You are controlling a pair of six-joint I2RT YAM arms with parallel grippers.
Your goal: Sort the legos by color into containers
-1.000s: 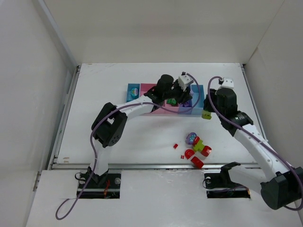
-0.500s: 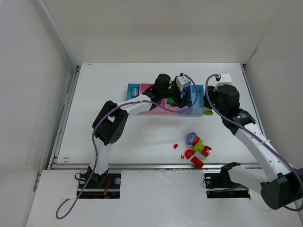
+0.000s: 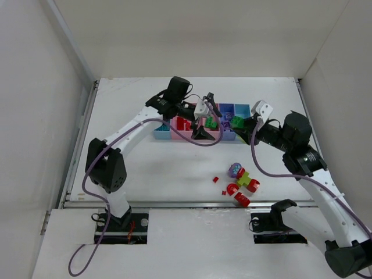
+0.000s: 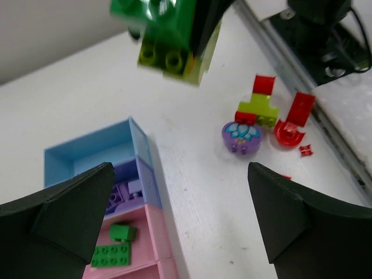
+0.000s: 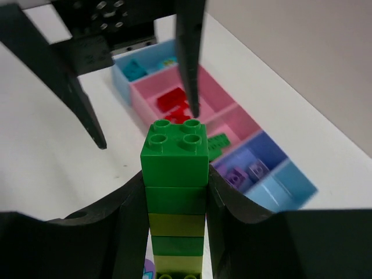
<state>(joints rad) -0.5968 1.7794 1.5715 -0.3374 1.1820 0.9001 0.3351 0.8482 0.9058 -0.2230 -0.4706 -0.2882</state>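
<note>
My right gripper (image 5: 176, 200) is shut on a tall stack of green and yellow-green legos (image 5: 176, 174), held over the right part of the containers (image 3: 168, 135). In the top view this stack (image 3: 237, 122) hangs beside the purple bin (image 3: 226, 110). My left gripper (image 3: 204, 116) is open and empty above the pink bin holding green bricks (image 3: 210, 123). In the left wrist view its fingers (image 4: 58, 221) frame the bins (image 4: 87, 151) and the table in front of them. Red bricks (image 5: 173, 100) lie in the wide pink bin.
Loose pieces lie on the table in front of the bins: a purple round piece (image 3: 235, 170), a yellow-green and red cluster (image 3: 247, 180), red bricks (image 3: 237, 195) and a tiny red one (image 3: 215, 179). White walls enclose the table on three sides.
My left gripper has opened wide and drawn back left from the purple bin. My right gripper has carried the green stack up and left, toward the bins.
</note>
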